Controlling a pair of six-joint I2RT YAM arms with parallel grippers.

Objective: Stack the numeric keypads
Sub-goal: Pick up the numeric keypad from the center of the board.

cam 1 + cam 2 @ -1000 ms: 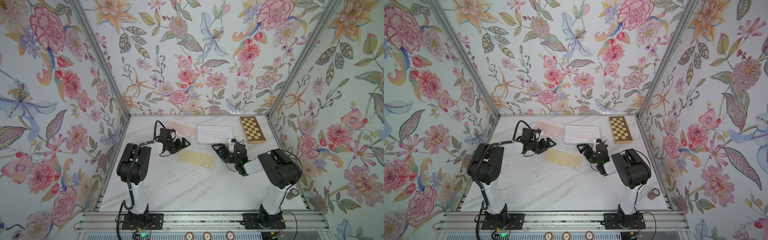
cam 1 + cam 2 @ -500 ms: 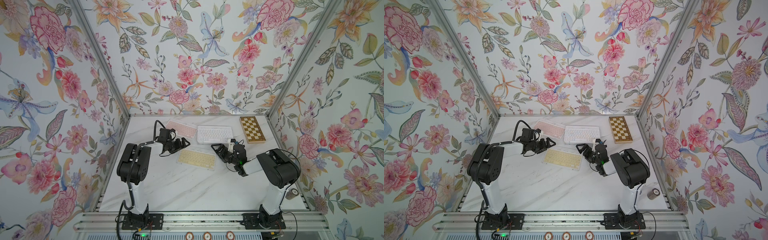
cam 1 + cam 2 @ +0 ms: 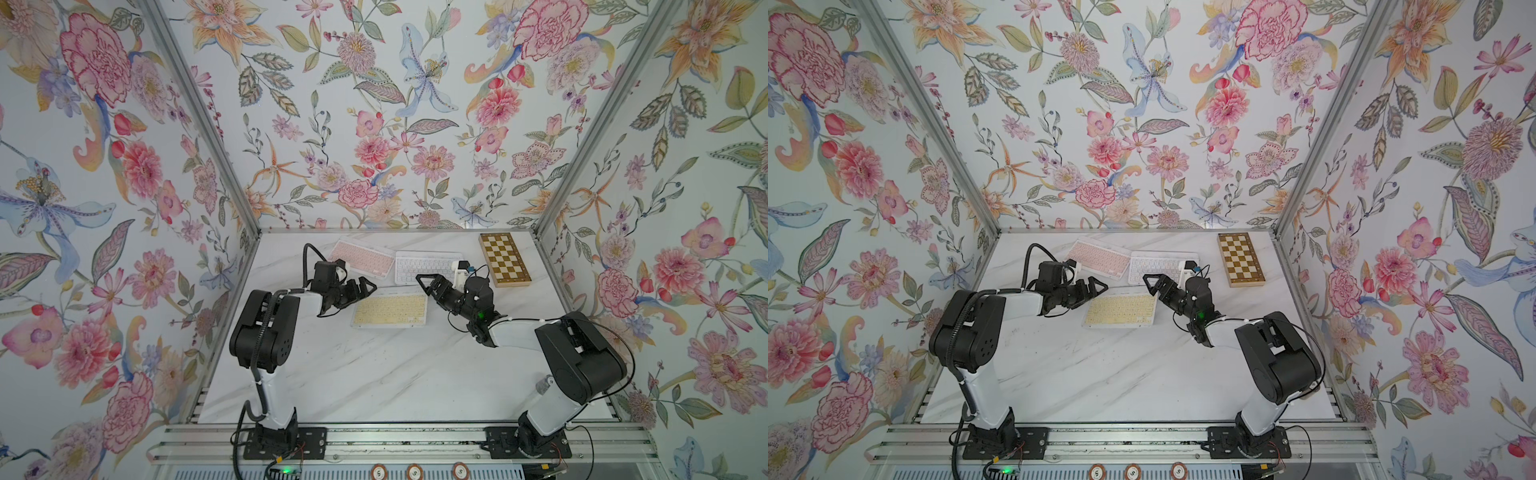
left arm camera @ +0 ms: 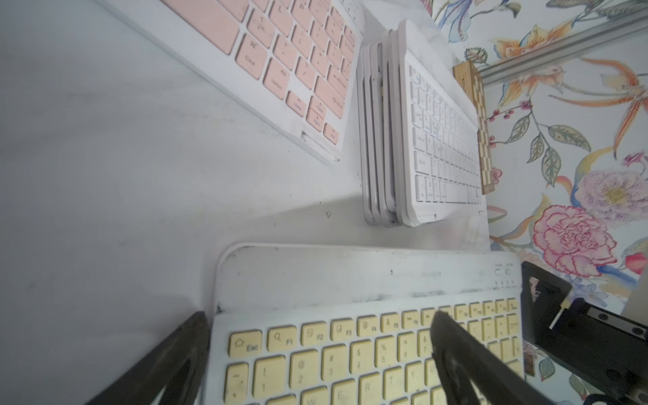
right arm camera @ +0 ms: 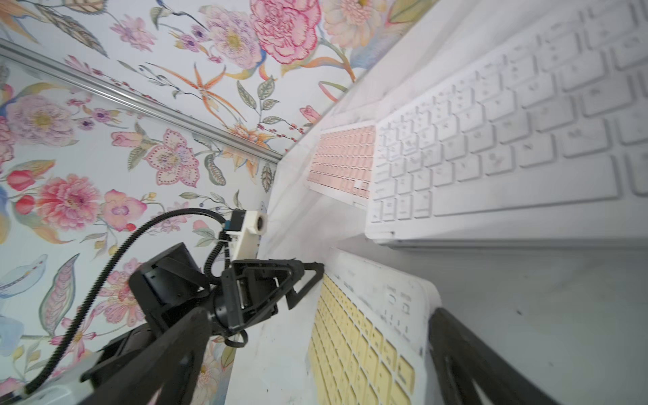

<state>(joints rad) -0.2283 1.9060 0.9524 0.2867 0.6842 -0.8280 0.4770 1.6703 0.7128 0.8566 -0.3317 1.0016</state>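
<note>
**Yellow keypad flat between two open claws**

The left gripper point(image 3: 365, 287) has its jaws apart at the yellow keypad's point(image 3: 390, 309) left end, one finger outside the short edge and the other over the keys. The keypad's long axis runs left to right, claw to claw. The right gripper point(image 3: 424, 282), jaws wide and empty, hovers at its far right corner. Along the back stand a pink keypad point(image 3: 362, 257), the white stack point(image 3: 424, 266) and a chessboard point(image 3: 505, 259). The stack lies just behind the yellow keypad and is likely where it goes. The right arm is nearer to it.
</note>
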